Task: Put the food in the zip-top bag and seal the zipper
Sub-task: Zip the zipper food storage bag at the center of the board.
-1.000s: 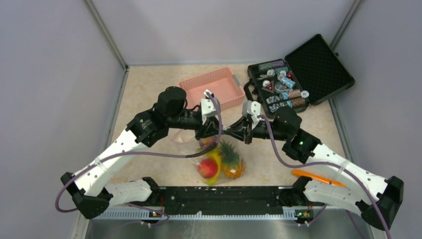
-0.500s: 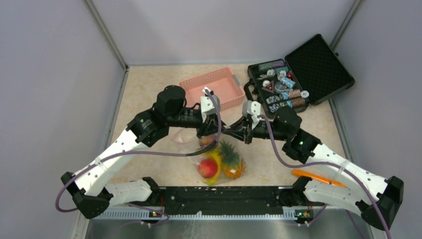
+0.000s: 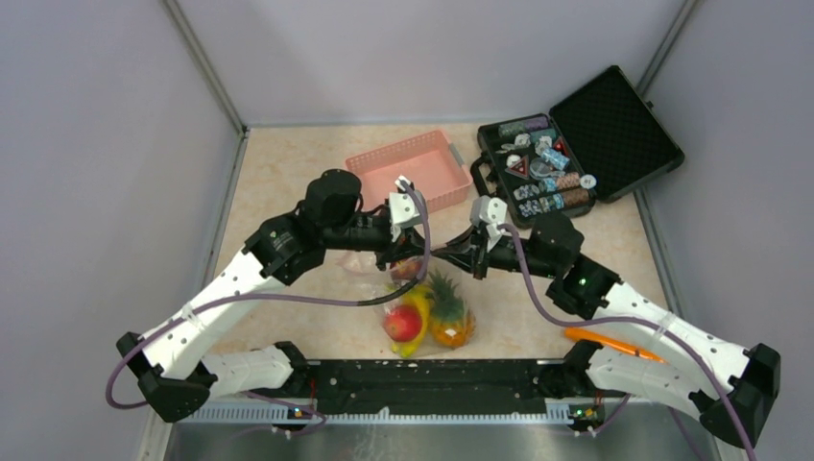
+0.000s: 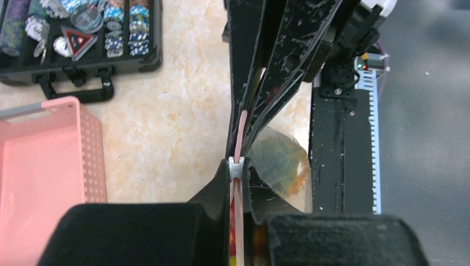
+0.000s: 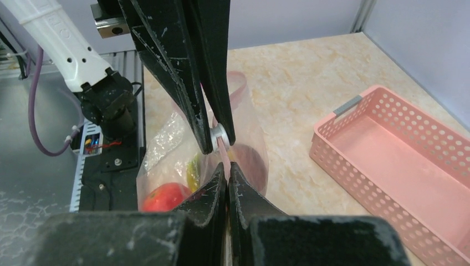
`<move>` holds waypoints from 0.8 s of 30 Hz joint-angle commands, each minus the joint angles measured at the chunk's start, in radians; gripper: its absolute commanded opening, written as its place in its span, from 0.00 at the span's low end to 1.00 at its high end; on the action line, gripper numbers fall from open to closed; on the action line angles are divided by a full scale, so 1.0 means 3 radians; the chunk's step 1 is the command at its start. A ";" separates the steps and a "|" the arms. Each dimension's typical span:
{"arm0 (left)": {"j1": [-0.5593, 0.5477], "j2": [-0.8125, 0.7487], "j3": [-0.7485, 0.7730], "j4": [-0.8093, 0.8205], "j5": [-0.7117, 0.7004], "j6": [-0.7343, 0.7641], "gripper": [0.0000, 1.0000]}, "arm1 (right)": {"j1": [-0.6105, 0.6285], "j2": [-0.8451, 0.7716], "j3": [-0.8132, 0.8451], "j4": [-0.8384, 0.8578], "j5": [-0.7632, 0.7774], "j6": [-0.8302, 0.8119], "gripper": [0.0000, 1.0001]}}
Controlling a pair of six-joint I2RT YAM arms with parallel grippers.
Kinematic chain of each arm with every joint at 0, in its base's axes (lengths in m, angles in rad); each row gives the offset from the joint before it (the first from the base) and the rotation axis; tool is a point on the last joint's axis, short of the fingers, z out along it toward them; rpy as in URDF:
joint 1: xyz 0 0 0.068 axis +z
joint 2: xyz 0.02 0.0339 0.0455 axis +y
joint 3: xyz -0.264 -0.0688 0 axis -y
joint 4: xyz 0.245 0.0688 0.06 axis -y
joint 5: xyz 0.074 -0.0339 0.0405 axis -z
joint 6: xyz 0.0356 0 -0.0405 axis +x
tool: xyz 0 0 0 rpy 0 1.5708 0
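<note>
The zip-top bag (image 3: 422,305) hangs between my grippers with the food inside: red fruit (image 3: 403,324), pineapple (image 3: 449,317), banana bunch (image 3: 416,300) and maroon fruit (image 3: 403,270). My left gripper (image 3: 403,254) is shut on the white slider (image 4: 236,168) of the pink zipper (image 4: 240,130). My right gripper (image 3: 449,255) is shut on the zipper strip (image 5: 224,145) right beside it, tips almost touching the left fingers (image 5: 183,77). The right wrist view shows the red fruit (image 5: 163,197), banana (image 5: 193,169) and maroon fruit (image 5: 250,160) through the clear plastic (image 5: 166,138).
A pink basket (image 3: 408,168) stands behind the grippers. An open black case (image 3: 557,158) of small trinkets stands at the back right. An orange stick (image 3: 614,343) lies by the right arm's base. The black base rail (image 3: 432,379) runs just below the bag.
Both grippers have barely moved with the bag's top edge still held. The fruit in the bag has barely moved.
</note>
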 commanded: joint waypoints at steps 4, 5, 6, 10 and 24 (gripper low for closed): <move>0.0005 -0.0043 0.0016 -0.0429 -0.0428 0.0137 0.00 | 0.0035 -0.0150 -0.0010 0.0352 0.0216 0.0035 0.00; 0.0007 -0.0030 0.0014 -0.0474 -0.0478 0.0150 0.00 | 0.0033 -0.0150 -0.0006 0.0357 0.0212 0.0035 0.00; 0.0007 -0.0017 0.0006 -0.0493 -0.0525 0.0163 0.00 | 0.0037 -0.0153 -0.0005 0.0355 0.0214 0.0033 0.00; 0.0007 -0.0033 -0.0051 -0.0568 -0.0639 0.0192 0.00 | 0.0035 -0.0172 0.0005 0.0349 0.0218 0.0020 0.00; -0.0007 -0.0008 0.0195 -0.0314 -0.0113 0.0106 0.00 | 0.0038 0.0098 0.0285 0.0004 -0.0091 -0.0184 0.52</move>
